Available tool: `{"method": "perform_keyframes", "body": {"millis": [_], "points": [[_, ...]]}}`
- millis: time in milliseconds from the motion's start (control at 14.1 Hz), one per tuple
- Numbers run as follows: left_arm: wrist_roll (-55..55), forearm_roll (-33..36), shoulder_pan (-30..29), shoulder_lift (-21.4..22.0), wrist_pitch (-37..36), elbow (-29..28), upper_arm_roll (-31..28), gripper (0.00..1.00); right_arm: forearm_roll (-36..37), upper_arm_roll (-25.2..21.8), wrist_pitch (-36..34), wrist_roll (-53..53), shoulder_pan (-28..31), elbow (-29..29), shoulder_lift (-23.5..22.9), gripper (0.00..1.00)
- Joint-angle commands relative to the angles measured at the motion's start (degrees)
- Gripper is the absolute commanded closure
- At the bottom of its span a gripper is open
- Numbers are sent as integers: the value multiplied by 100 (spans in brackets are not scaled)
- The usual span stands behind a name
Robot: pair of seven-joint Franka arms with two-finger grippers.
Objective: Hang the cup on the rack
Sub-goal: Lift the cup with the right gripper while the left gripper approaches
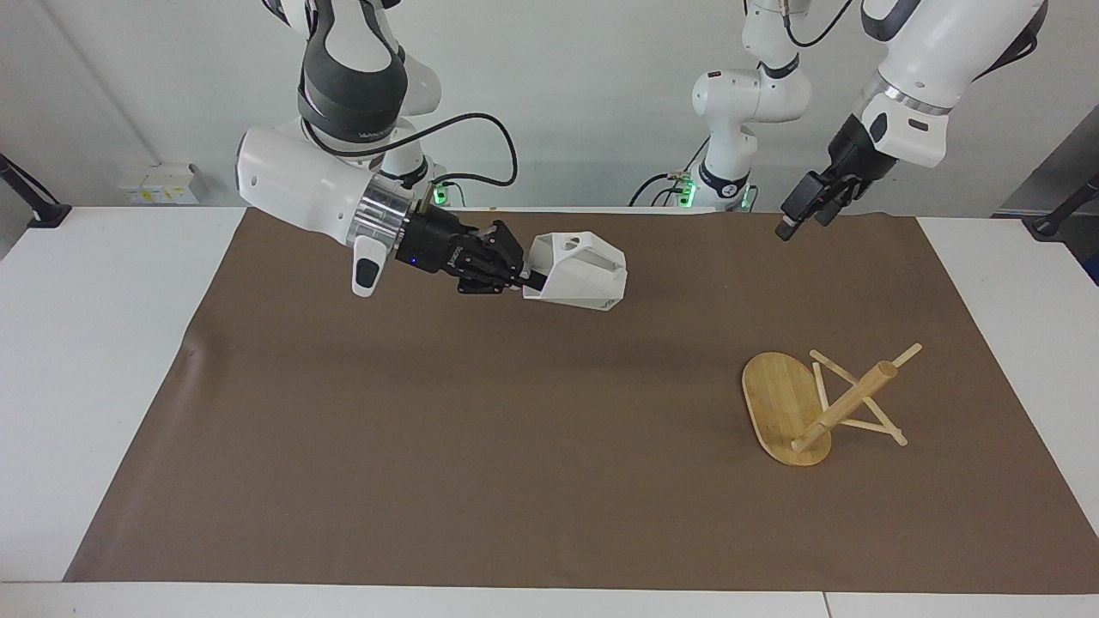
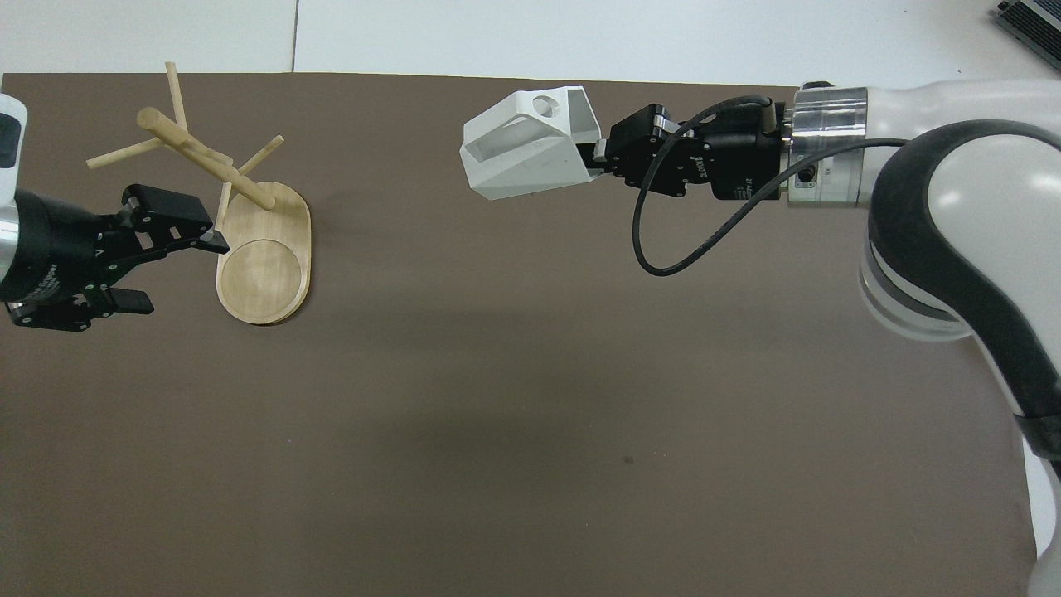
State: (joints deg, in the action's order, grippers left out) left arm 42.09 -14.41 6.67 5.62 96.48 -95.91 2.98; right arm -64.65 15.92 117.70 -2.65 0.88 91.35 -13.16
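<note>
Above the middle of the brown mat (image 1: 515, 481), the right gripper (image 1: 525, 276) holds the white faceted cup (image 1: 577, 269) up in the air, its fingers clamped on the cup's rim and the cup lying on its side, mouth turned toward the right gripper. The cup touches nothing but the gripper. A black cable (image 2: 663, 249) loops off the right wrist.

The bamboo mug rack (image 1: 816, 403) stands upright on the mat toward the left arm's end, well apart from the cup. Its oval base (image 2: 265, 257) lies flat on the mat, and the post (image 1: 846, 403) rises with its thin pegs (none touching the mat) splayed around it.

The left gripper (image 1: 803, 209) hangs raised with its fingers spread apart, holding nothing. In the facing view it is clearly high in the air, over the mat's edge by the robots. From overhead it looks to be just beside the rack's base, one fingertip overlapping it, which the facing view shows is only height, not contact.

There is small white lettering on the right gripper's body in the overhead view, and on the left one too, but I cannot read either. Green lights glow at both arm bases (image 1: 438, 190).
</note>
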Motion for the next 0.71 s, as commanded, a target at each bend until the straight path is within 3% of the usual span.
{"method": "perform_keyframes", "body": {"millis": [0,355,638], "points": [[1051,-412,141,176,441,-332,-69,0,-198,139,59,-96,70,50,94,100],[3169,-1167,405,19,1302,-499,-61,0,-224,175,1060,-61,-509,111,68,100],[4253,-1546,546,-201,1839,-481,-52,0,-268,184,1097,-60,-563,111,76,100]]}}
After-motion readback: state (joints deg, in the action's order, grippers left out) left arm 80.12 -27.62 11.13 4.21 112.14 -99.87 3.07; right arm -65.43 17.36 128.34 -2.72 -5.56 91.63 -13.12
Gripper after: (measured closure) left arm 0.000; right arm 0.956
